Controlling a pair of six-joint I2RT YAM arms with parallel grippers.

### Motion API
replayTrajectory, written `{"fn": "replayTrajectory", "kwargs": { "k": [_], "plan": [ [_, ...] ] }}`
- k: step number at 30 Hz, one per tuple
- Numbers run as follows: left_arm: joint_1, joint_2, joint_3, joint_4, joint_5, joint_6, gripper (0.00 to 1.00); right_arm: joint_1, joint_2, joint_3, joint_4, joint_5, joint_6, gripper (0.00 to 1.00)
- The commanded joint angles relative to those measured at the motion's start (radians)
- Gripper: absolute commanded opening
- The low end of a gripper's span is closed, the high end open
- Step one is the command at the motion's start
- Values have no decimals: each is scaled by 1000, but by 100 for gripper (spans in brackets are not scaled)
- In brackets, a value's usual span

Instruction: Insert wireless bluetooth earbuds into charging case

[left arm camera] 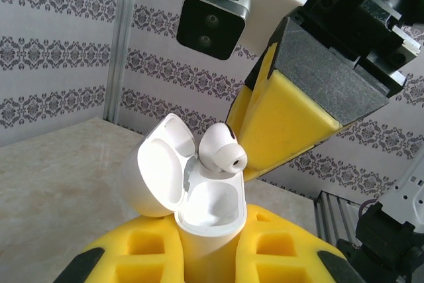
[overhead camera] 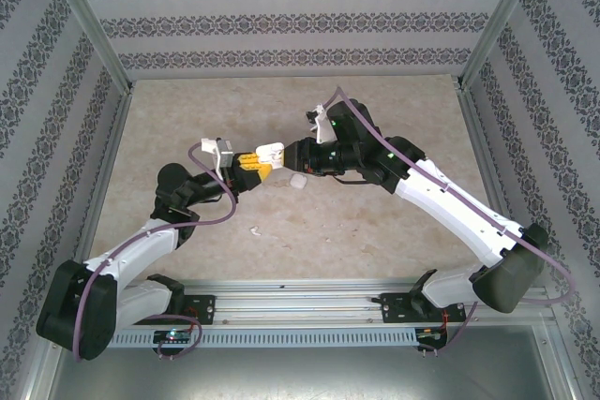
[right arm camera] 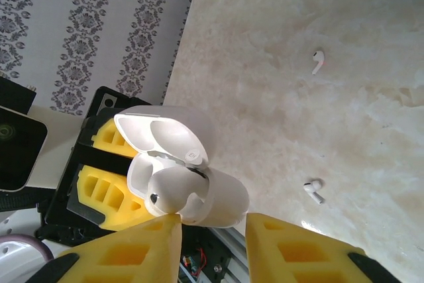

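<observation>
My left hand grips the open case, right hand stands open; right wrist adds an earbud at two o'clock, second earbud at four.

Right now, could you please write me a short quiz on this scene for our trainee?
1. True or false: the charging case has its lid open.
2. What holds the case? A) the left claw B) nothing; it lies on the table.
3. Fill in: the earbud at the case's mouth is ___ (fully seated / sticking out).
Key: 1 true; 2 A; 3 sticking out.
</observation>
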Motion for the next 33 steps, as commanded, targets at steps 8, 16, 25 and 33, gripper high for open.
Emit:
{"fn": "replayTrajectory", "kwargs": {
  "k": [8, 16, 25, 33],
  "plan": [
    [-34, 14, 23, 7, 26, 49, 0, -15, -16, -33, -48, 60, 48, 33],
    [-35, 11, 27, -8, 18, 68, 0, -18, -47, -58, -42, 56, 52, 32],
    [-35, 16, 34, -17, 17, 72, 0, -35, -73, -87, -40, 52, 64, 32],
    [-36, 17, 35, -33, 15, 86, 0, -26, -98, -59, -27, 69, 27, 33]
  ]
}}
